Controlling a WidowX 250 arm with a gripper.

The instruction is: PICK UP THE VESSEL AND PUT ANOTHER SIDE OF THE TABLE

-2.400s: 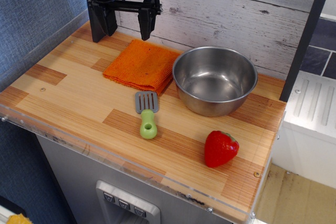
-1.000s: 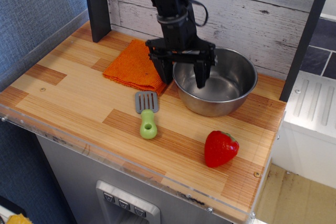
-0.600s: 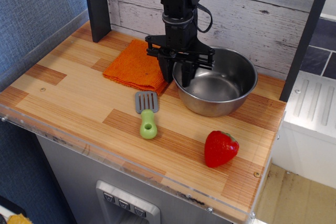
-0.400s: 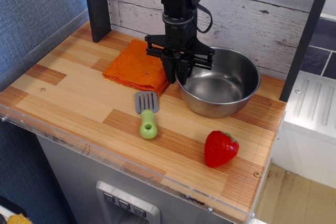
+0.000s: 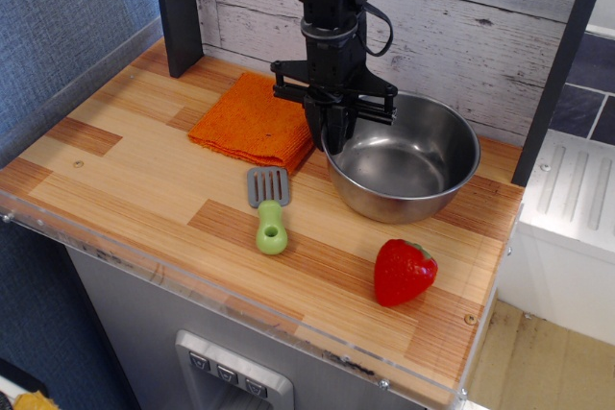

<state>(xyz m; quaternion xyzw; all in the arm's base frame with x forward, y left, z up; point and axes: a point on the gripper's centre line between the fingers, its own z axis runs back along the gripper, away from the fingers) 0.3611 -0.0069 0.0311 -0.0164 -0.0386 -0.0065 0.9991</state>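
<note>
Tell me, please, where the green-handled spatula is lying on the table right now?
The spatula lies near the table's middle, just in front of the orange cloth and left of the vessel.

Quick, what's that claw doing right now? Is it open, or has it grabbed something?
Gripper: closed on the left rim of the bowl, pinching it between its fingers.

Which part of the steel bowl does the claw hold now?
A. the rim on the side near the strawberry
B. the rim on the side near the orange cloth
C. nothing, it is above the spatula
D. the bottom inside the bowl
B: the claw is shut on the left rim of the bowl, the side next to the orange cloth, away from the strawberry.
</note>
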